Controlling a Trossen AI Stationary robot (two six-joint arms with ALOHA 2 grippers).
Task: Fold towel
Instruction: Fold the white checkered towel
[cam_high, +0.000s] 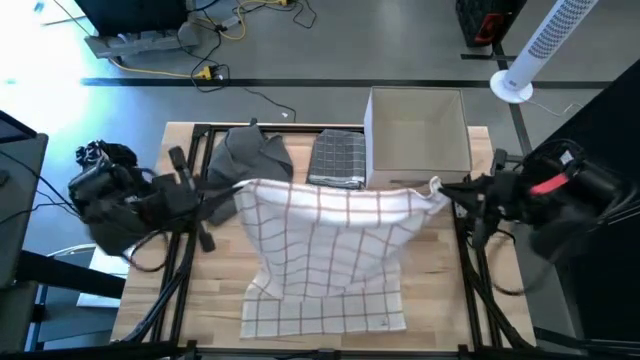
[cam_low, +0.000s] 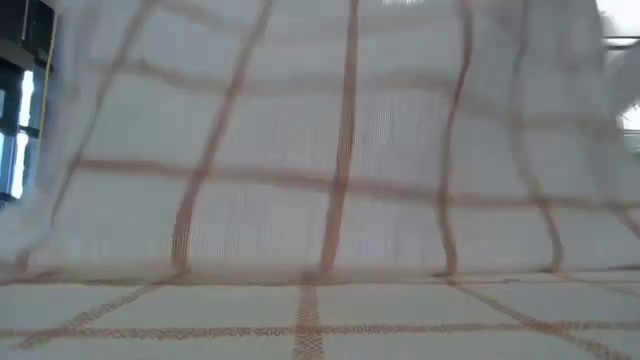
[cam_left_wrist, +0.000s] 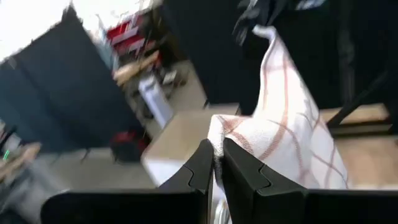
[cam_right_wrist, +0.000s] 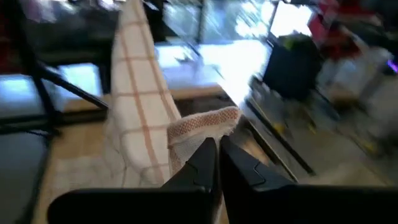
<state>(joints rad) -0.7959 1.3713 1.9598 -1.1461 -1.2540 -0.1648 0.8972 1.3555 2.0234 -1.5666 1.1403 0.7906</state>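
Note:
A white towel (cam_high: 325, 245) with thin red-brown checks is held up by its far edge between my two grippers, and its near part lies spread on the wooden table (cam_high: 440, 300). My left gripper (cam_high: 232, 190) is shut on the towel's left corner. My right gripper (cam_high: 442, 192) is shut on the right corner. In the low view the towel (cam_low: 320, 180) fills the frame and hides both grippers. My left gripper pinches the towel's left far corner (cam_left_wrist: 217, 138) between its two fingers, coming level from the table's left. The cloth runs taut toward the other gripper. My right gripper pinches the right far corner (cam_right_wrist: 208, 127) between its two fingers, level from the table's right, with a tuft of hem sticking out past the fingertips. The corner is lifted clear and the cloth hangs down below it.
A grey cloth (cam_high: 255, 155) lies bunched at the far left of the table, a folded dark checked cloth (cam_high: 337, 160) beside it, and an open cardboard box (cam_high: 417, 135) at the far right. Black frame rails (cam_high: 180, 280) run along both sides.

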